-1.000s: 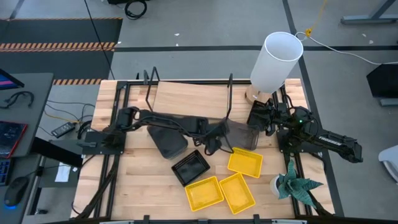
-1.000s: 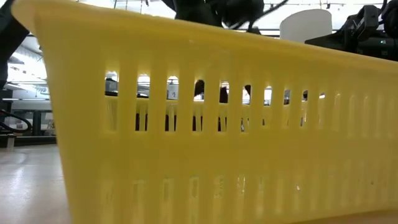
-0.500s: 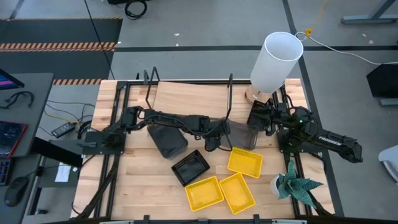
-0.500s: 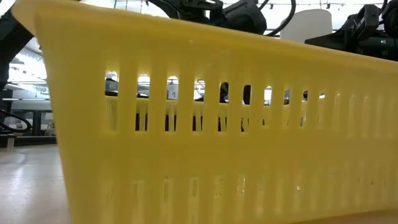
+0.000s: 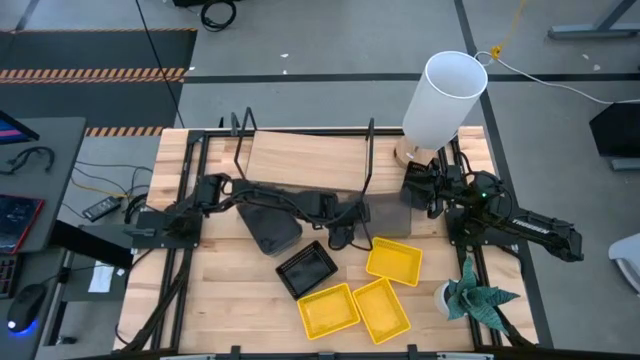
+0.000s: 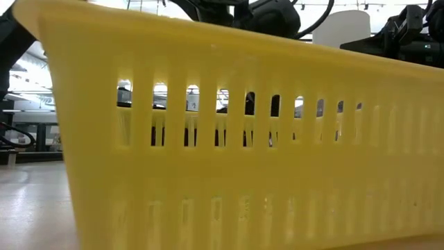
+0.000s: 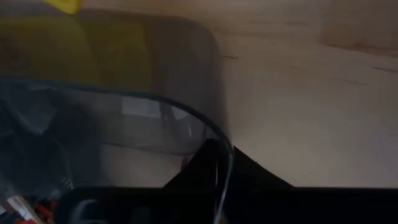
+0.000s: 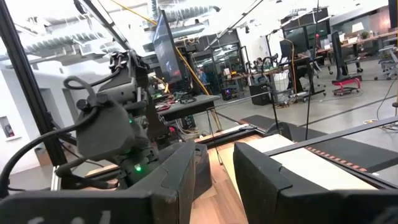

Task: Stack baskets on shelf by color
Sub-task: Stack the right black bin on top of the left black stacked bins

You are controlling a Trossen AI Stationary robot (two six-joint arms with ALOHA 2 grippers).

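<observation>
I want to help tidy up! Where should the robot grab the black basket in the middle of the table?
Best by one thin side wall of the black basket, coming straight down from above. It lies flat, open side up and skewed, with bare table beside its left edge, so one finger can probably slip inside and one outside.

Three yellow baskets [image 5: 394, 260], two grey [image 5: 270, 226], one black [image 5: 307, 269]

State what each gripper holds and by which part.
The left gripper grips the smoky grey plastic basket by its rim. The right gripper holds nothing and is open.
</observation>
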